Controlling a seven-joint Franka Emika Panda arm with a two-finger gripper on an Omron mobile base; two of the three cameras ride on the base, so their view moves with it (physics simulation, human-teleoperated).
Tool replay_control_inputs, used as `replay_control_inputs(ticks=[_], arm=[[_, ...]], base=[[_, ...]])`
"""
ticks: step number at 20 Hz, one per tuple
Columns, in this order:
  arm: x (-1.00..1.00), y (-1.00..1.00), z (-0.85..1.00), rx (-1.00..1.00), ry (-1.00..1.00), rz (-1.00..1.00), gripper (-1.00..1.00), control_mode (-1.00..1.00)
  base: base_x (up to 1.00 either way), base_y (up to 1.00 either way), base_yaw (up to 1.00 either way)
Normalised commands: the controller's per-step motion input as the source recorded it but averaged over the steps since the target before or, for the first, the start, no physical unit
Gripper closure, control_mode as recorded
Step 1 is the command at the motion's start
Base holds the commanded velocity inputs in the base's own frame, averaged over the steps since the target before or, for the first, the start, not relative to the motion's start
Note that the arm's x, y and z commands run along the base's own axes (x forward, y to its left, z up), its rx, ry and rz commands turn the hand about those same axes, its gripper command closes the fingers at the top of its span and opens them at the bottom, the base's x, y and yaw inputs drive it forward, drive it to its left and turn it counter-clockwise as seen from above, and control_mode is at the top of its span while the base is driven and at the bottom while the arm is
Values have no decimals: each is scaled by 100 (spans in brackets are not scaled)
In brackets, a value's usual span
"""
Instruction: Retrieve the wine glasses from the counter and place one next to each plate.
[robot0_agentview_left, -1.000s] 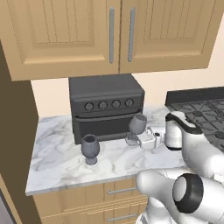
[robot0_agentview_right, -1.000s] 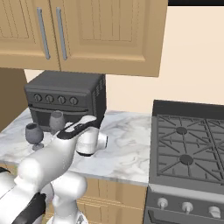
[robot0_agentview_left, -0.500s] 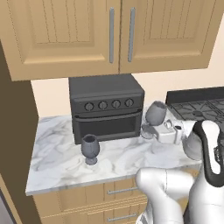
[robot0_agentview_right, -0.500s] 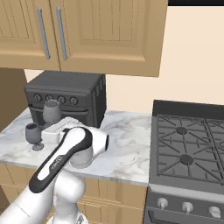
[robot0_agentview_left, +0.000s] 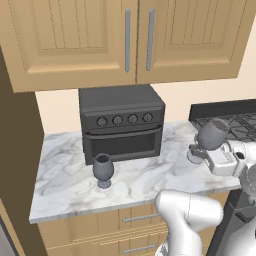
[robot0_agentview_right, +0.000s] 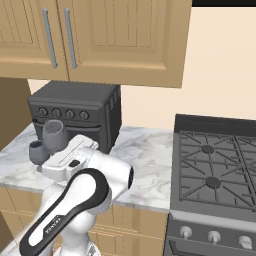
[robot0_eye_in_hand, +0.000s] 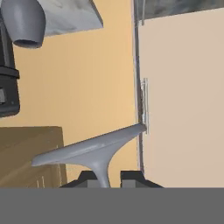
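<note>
wine glass (robot0_agentview_left: 212, 135) held off counter (robot0_agentview_left: 65, 175) – end effector (robot0_eye_in_hand: 107, 177) pinches its stem; 2nd glass (robot0_agentview_left: 103, 169) by oven.

Home kitchen (rendered). Light wooden wall cupboards (robot0_agentview_left: 125, 40) over a marble-topped counter (robot0_agentview_left: 65, 185) with drawers; dark toaster oven (robot0_agentview_left: 121, 122) against the wall; gas stove (robot0_agentview_right: 215, 170) with grates alongside.

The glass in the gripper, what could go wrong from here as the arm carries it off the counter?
The gripper pinches only the thin stem of the held wine glass, which looks tilted, so it might pivot or slip during a swing. The stove sits close beside it; a wide sweep could clip the bowl. The second wine glass stands on the counter by the toaster oven, exposed to the returning arm.
</note>
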Motion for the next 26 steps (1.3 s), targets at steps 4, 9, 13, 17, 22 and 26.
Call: replay_control_inputs(ticks=[4,9,13,17,22,26], arm=[[-46,-10,31,0,1,-3,100,-100],[-32,0,44,-1,2,-3,100,-100],[-20,0,54,0,0,-4,100,-100],[-20,-7,53,0,1,-4,100,-100],[-46,-1,15,0,0,-9,100,-100],[-36,-5,0,0,0,-7,100,100]], base=[[0,0,0],[0,0,0],[0,0,0],[0,0,0],[0,0,0],[-50,-36,-18]])
